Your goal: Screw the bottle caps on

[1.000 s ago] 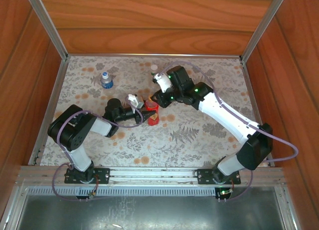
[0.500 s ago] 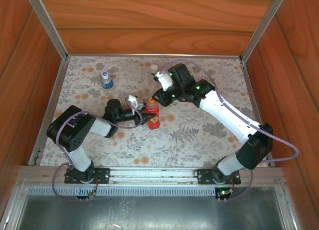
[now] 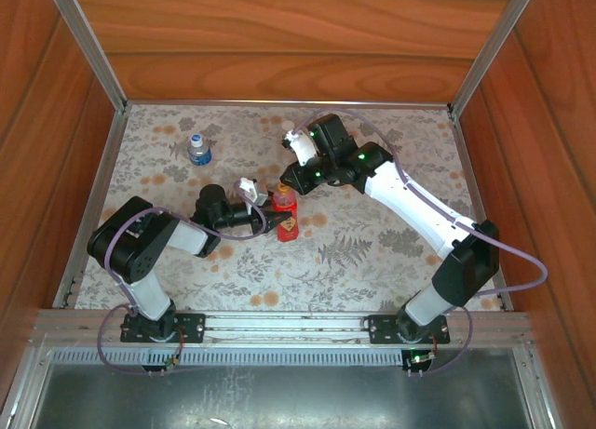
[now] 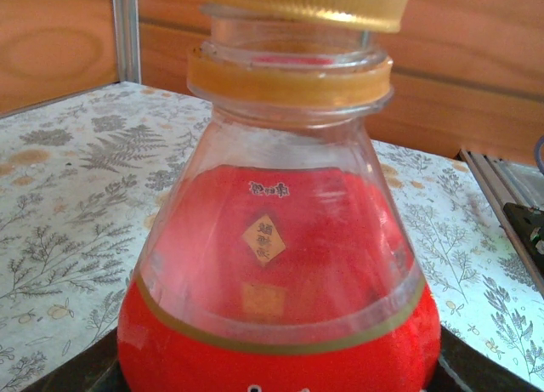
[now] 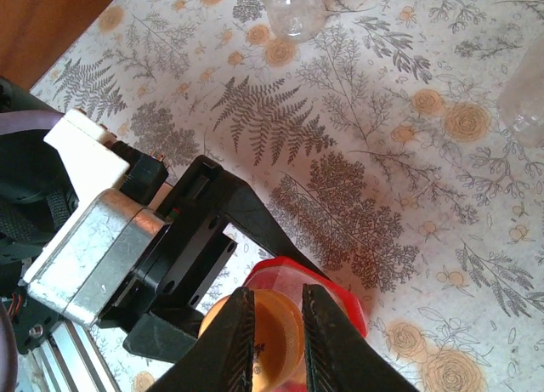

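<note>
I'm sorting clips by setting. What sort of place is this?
Probably a lab test booth, not a home: wood-look walls box in a floral-clothed table, aluminium posts frame it, and two robot arms are bolted to a rail at its near edge.

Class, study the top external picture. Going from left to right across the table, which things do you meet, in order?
Short bottle with blue label → white camera mount on the left wrist → red bottle → right arm's black elbow.
</note>
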{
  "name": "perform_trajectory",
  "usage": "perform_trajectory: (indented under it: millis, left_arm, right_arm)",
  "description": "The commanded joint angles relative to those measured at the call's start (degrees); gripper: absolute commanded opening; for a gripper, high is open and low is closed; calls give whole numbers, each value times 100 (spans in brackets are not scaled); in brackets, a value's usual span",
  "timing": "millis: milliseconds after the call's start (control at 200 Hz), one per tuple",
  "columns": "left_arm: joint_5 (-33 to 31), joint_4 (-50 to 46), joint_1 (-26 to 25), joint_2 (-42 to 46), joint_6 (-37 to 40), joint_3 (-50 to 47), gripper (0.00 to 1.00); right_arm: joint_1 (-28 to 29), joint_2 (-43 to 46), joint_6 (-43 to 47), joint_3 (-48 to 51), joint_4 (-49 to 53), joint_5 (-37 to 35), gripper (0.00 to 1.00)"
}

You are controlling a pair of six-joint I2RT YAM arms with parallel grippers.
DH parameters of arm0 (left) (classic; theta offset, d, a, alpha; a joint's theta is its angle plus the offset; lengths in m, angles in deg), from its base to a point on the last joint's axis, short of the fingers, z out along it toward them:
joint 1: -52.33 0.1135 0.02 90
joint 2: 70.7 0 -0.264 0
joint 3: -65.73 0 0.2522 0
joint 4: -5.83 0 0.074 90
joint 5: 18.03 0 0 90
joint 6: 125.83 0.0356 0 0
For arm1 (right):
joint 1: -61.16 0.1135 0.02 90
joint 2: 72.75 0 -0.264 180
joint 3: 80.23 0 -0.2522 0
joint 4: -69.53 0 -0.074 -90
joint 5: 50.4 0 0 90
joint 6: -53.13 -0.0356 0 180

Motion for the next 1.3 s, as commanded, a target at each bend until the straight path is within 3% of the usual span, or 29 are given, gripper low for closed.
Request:
perform_trajectory:
  millis: [0, 180, 934, 1294]
  left_arm:
    - [191, -126, 13, -25, -39, -101, 57]
    - [179, -124, 15, 0, -21, -131, 57]
    - [114, -128, 15, 74, 25, -221, 57]
    - [114, -144, 13, 56, 27, -203, 56]
  right_arm:
    - [-46, -63, 11, 91, 583, 157, 20]
    - [-47, -66, 46, 230, 753, 404, 19]
    - [13, -401, 351, 526, 1323, 9, 19]
    - [272, -402, 695, 572, 1705, -646, 25]
